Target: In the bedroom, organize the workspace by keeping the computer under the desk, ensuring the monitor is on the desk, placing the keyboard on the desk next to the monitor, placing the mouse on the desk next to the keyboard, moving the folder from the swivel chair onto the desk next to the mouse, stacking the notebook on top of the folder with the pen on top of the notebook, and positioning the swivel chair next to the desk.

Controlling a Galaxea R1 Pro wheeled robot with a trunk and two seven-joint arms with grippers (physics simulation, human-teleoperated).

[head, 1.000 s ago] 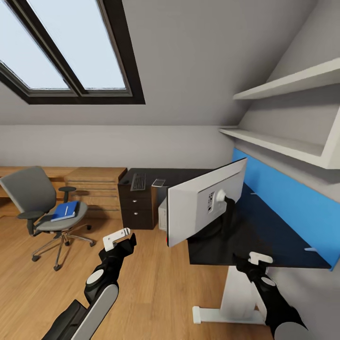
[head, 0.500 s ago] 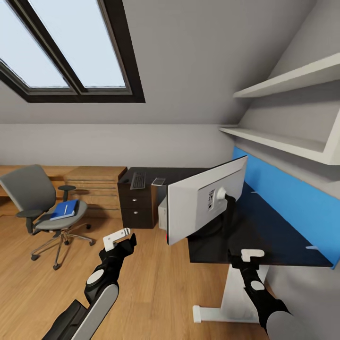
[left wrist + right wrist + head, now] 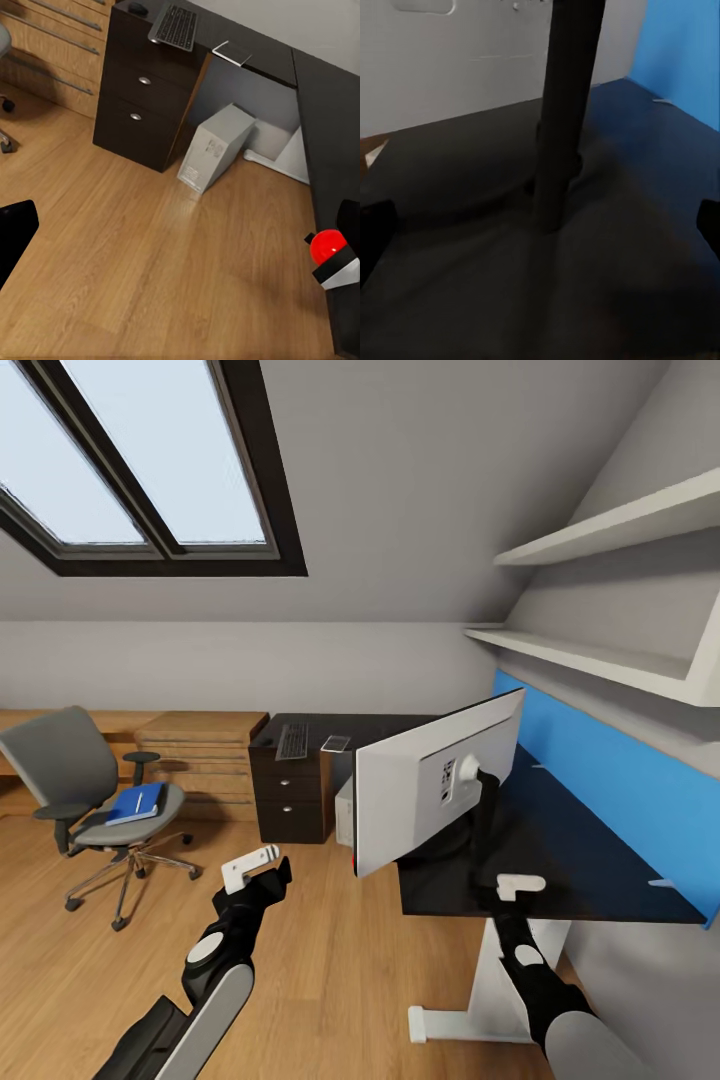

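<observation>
The right gripper (image 3: 521, 883) hovers at the near edge of the desk (image 3: 560, 850), fingers spread wide and empty, aimed at the monitor (image 3: 435, 792) stand's black post just ahead. The left gripper (image 3: 250, 867) hangs parted and empty over the wood floor (image 3: 330, 950) beside the desk. The keyboard (image 3: 292, 743) and notebook (image 3: 336, 744) lie on the desk's far wing, the computer (image 3: 215, 147) beneath it. The swivel chair (image 3: 95, 800), well apart from the desk, carries the folder (image 3: 138, 805).
</observation>
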